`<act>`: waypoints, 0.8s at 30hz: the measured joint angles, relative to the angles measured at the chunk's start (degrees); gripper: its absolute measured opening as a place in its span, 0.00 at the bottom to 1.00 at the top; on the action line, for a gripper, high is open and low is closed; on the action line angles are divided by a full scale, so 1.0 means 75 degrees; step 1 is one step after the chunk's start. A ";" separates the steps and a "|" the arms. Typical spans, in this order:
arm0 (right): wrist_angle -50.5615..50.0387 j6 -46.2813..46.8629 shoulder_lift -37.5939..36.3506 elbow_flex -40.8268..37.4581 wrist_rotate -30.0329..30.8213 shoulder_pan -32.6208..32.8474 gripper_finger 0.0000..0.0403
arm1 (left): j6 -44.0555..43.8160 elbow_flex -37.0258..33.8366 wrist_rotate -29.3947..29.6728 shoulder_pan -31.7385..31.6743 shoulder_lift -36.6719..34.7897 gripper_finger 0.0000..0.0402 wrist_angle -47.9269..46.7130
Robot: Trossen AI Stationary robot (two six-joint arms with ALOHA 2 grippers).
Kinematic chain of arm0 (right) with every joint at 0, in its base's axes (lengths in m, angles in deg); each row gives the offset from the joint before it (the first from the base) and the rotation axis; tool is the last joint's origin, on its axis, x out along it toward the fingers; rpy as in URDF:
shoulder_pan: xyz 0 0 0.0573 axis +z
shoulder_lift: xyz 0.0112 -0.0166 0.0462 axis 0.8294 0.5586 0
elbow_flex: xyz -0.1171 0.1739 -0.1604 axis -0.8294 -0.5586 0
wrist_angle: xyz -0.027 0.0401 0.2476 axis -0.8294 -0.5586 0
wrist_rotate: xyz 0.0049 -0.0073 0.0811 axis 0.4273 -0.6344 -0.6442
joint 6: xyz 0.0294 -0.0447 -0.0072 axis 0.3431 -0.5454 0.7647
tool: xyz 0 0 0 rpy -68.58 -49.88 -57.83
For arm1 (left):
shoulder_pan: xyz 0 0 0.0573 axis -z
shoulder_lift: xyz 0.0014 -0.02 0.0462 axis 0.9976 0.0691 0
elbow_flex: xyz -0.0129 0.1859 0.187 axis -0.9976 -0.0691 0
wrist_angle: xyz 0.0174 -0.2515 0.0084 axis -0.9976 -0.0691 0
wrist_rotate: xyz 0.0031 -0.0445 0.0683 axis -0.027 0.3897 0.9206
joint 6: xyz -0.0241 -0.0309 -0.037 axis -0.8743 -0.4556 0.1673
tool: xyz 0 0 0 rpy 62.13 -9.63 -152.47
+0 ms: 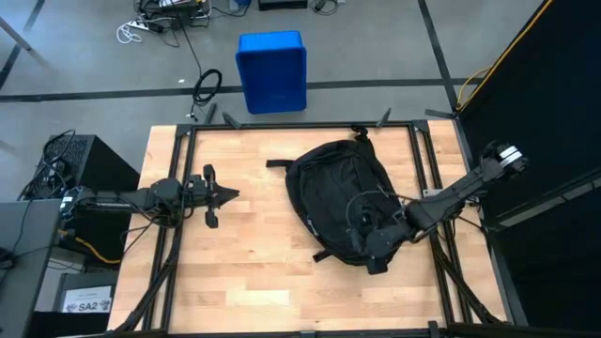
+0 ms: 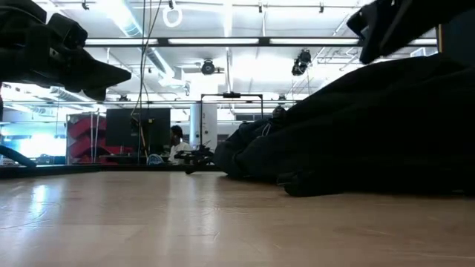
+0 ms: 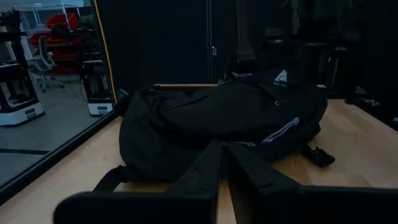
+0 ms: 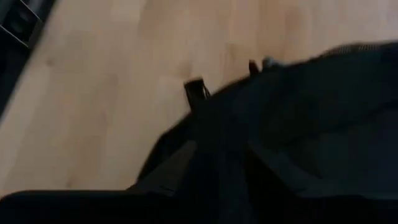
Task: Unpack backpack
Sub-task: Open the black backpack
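A large black soft fabric backpack [image 1: 333, 199] lies flat on the right half of the wooden table, rounded and slumped, straps trailing at its far-left and near edges, pale triangular logo showing.

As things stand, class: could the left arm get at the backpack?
Probably yes. The left end effector, shut, points at the backpack across bare table, with nothing lying between them.
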 joint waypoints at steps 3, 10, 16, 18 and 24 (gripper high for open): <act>-0.0013 0.0002 0.0071 0.0001 0.0087 0.0000 0.38 | 0.0000 -0.0002 0.0000 0.0000 -0.0001 0.00 0.0001; -0.0489 0.0020 0.0083 0.0001 0.0550 -0.0137 0.52 | 0.0000 -0.0002 0.0000 0.0000 -0.0002 0.00 0.0000; -0.0918 0.0394 0.0083 0.0001 0.0426 -0.0585 0.56 | 0.0000 0.0000 0.0000 0.0000 0.0000 0.00 -0.0002; -0.0953 0.0456 0.0083 0.0001 0.0426 -0.0686 0.55 | 0.0000 -0.0002 0.0000 -0.0001 -0.0002 0.00 0.0000; -0.0957 0.0656 0.0438 0.0004 -0.0161 -0.0878 0.41 | -0.0001 -0.0003 0.0000 0.0000 -0.0003 0.00 -0.0003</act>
